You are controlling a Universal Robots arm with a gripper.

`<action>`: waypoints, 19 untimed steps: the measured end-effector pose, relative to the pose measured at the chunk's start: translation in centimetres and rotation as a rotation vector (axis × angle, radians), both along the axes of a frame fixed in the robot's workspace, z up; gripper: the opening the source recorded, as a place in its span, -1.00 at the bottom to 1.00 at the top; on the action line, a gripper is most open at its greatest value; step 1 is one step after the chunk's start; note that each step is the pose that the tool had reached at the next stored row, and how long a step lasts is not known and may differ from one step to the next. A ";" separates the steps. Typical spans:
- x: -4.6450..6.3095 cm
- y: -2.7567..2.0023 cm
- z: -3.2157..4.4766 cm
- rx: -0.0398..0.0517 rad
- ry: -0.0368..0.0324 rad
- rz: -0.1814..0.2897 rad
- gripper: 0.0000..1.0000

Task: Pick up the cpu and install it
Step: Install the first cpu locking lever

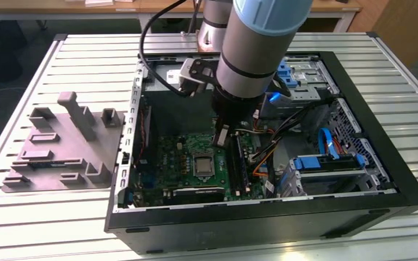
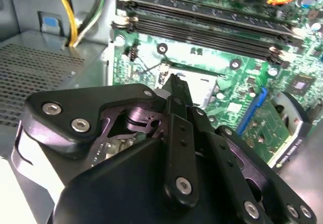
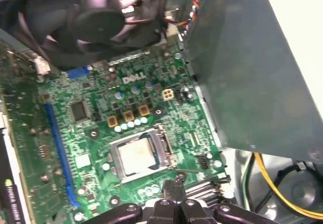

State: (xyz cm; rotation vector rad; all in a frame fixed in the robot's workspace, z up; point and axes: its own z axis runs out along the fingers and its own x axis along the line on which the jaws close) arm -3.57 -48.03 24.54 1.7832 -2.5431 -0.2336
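**A:** What's worrying you here?

**B:** The arm (image 1: pixel 256 49) is reaching deep inside the computer case (image 1: pixel 383 179), and the jaws are hanging low over the green board (image 3: pixel 91 133). They're looking pressed together with nothing between them. If they're dropping straight down like that, I'd guess they're hitting the board or the memory slots (image 2: pixel 212 19) rather than anything they could grip.

**A:** And the cpu?

**B:** In the first wrist view the cpu (image 3: pixel 137 156) is lying flat inside the socket (image 3: pixel 164 144), silvery face up. The jaws are sitting just beside the socket's edge, on the side towards the memory slots, apart from the cpu and not touching it.

**A:** So it's looking seated?

**B:** It's looking so, but I can't tell whether it's resting fully level. Any push on a tilted cpu is risking bent contacts underneath.

**A:** Anything else?

**B:** The yellow wires (image 3: pixel 272 178) are running close by the arm's side; a sideways move could be snagging them. The fan (image 3: pixel 96 17) is crowding the other side too.
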 end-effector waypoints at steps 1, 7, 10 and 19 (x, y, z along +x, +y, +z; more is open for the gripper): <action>0.1 0.24 -0.01 0.0000 0.0000 0.000 -0.79; 0.6 1.33 -0.02 0.0000 0.0000 0.000 -0.79; 0.9 1.67 -0.01 -0.0002 0.0001 0.000 -0.79; 1.2 2.32 -0.10 0.0000 -0.0001 0.000 -0.79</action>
